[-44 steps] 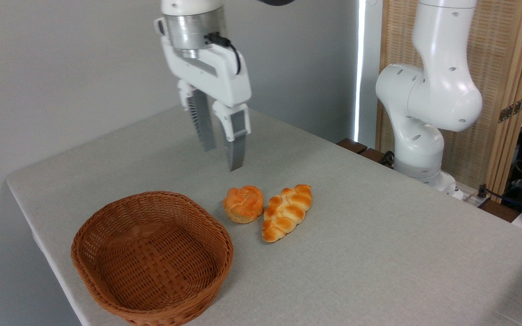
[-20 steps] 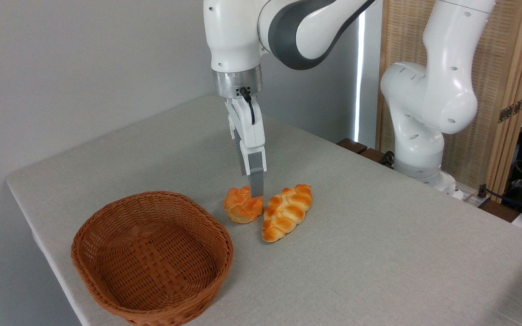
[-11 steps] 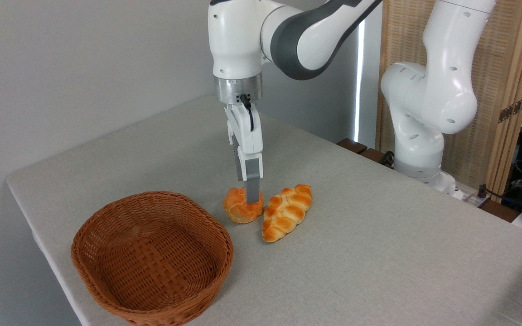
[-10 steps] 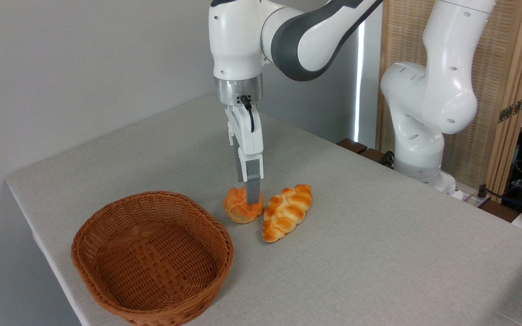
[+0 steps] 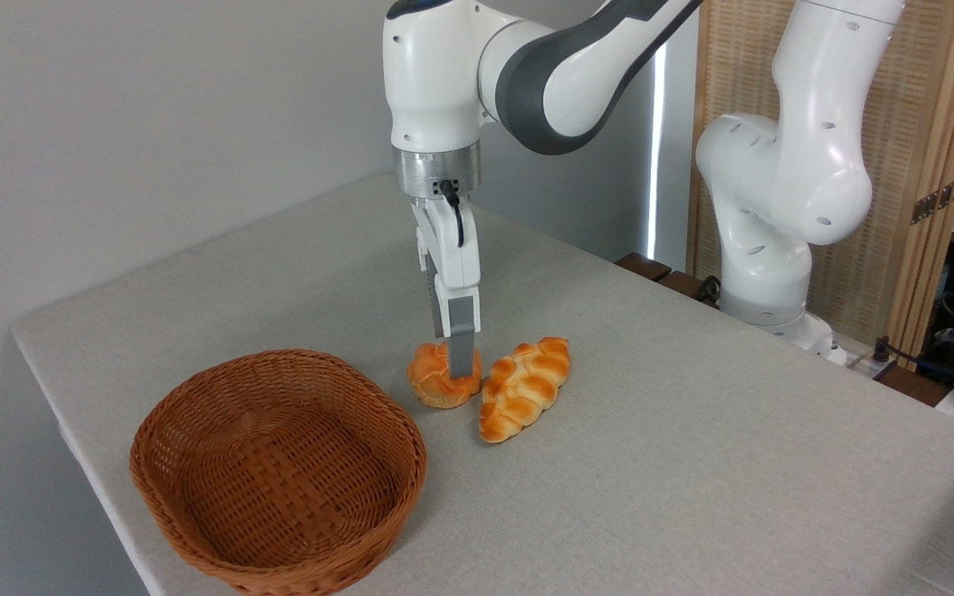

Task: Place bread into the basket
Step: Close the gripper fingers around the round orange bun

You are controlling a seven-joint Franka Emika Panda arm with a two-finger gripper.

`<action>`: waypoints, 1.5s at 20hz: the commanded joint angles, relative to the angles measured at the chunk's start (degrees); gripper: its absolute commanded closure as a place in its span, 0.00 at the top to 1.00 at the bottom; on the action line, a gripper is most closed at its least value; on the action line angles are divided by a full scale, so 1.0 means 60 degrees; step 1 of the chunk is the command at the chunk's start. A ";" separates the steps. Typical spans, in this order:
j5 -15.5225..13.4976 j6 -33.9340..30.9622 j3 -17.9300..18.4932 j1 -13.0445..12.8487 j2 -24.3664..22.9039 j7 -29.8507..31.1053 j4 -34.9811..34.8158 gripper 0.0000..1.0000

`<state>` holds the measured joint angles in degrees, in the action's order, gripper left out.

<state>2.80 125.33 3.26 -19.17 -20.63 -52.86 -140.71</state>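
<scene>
Inspecting: one fixed camera view of a grey table.
Arm: white, reaching from upper right, wrist pointing straight down.
Gripper: seen edge-on, lowered onto the bun; the near finger lies against the bun's right part, the other finger is partly hidden behind it.
Gripper state: cannot tell whether the fingers are clamped on the bun or merely straddling it.
Bread: small round knotted bun, resting on the table, not lifted, outside the basket, just right of its far rim.
Braided loaf: longer, lying diagonally, just beside the bun on its right; contact not clear.
Basket: brown wicker, oval, at the table's near left corner, nothing visible inside.
Background: plain wall behind, a woven screen at right.
</scene>
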 commanded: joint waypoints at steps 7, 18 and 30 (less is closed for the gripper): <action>0.0383 0.0936 0.0203 -0.0424 0.0216 -0.0110 -0.0410 1.00; 0.0368 0.1040 0.0203 -0.0512 0.0231 -0.0140 -0.0455 0.50; 0.0368 0.1040 0.0188 -0.0526 0.0231 -0.0140 -0.0455 0.38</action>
<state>4.48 130.32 3.32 -21.25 -18.60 -52.88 -142.60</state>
